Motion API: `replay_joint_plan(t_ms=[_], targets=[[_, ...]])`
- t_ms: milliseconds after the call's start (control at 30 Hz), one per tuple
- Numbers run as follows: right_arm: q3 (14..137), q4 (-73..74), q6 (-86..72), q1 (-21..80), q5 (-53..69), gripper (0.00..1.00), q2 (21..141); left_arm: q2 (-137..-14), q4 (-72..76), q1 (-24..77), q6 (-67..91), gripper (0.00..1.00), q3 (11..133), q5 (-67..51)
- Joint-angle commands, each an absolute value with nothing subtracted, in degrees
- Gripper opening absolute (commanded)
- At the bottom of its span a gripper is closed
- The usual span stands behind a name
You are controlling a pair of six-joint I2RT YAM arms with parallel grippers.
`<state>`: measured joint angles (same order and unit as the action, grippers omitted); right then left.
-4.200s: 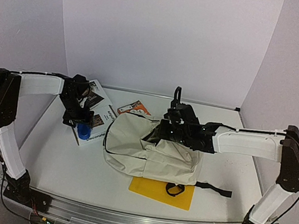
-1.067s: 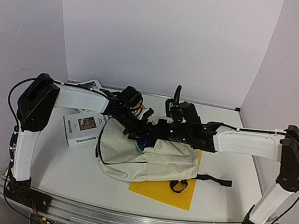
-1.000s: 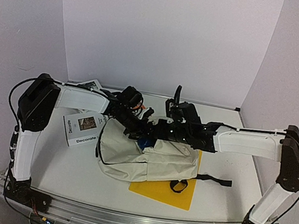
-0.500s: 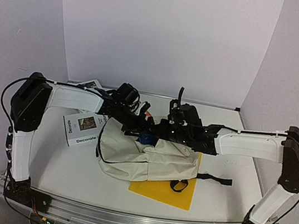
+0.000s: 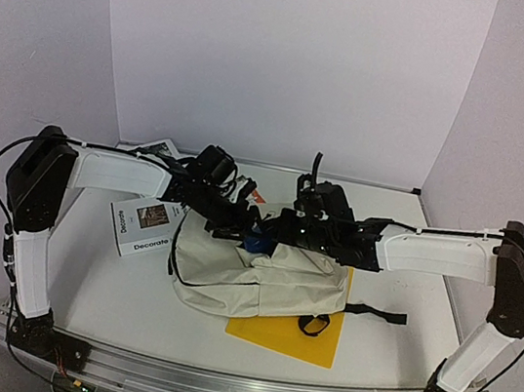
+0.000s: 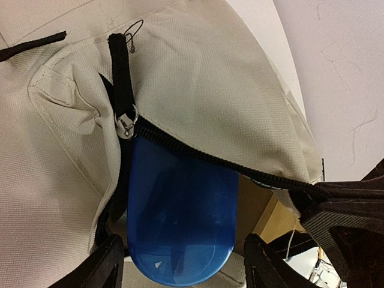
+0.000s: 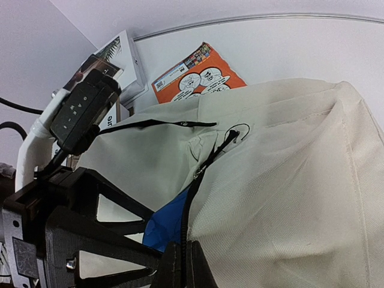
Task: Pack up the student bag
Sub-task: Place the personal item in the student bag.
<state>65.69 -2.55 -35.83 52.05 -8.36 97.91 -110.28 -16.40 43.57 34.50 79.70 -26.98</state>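
Top external view: two white robot arms reach in from the lower corners of the frame over a white table (image 5: 108,301). Nearest the camera, at lower centre, a yellow sheet (image 5: 270,340) lies flat, its upper part hidden under the student bag (image 5: 259,279), which lies on its side at the centre of the frame. A black buckle loop (image 5: 310,326) rests on the sheet, and a black strap (image 5: 377,315) trails from the bag toward the right.

Just above the bag's upper edge, the arms' dark ends meet at its open mouth. Left wrist view shows the left gripper (image 6: 180,246) with its jaws partly open around a blue case (image 6: 180,204), one finger on each side. The case's far end is tucked under the black zipper (image 6: 198,153), inside the bag. Right wrist view shows the right gripper (image 7: 180,267) with its jaws pressed together on the bag's zipper edge, just beside the case.

Left of centre in the top view, a white book titled "Decorate" (image 5: 144,228) lies beside the bag. Farther back, an orange booklet (image 7: 198,78) and a second white book (image 7: 123,57) lie near the rear wall.
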Motion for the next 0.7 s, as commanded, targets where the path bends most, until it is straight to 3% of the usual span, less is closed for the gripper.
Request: replay_joint_plan(t_ms=[0,167,667], targets=[[68.6,-8.0,-35.9,52.7,-7.9,0.00,96.1,-109.4,-12.8,44.0,34.2,0.65,79.9,-29.3],[69.0,-8.0,-36.1,52.7,-7.5,0.00,96.6,-112.2,-7.1,44.4,36.2,0.52,80.2,-34.0],[68.3,-7.9,-36.6,52.7,-7.9,0.00,96.6,-118.7,6.7,48.0,41.9,0.45,81.9,-36.6]])
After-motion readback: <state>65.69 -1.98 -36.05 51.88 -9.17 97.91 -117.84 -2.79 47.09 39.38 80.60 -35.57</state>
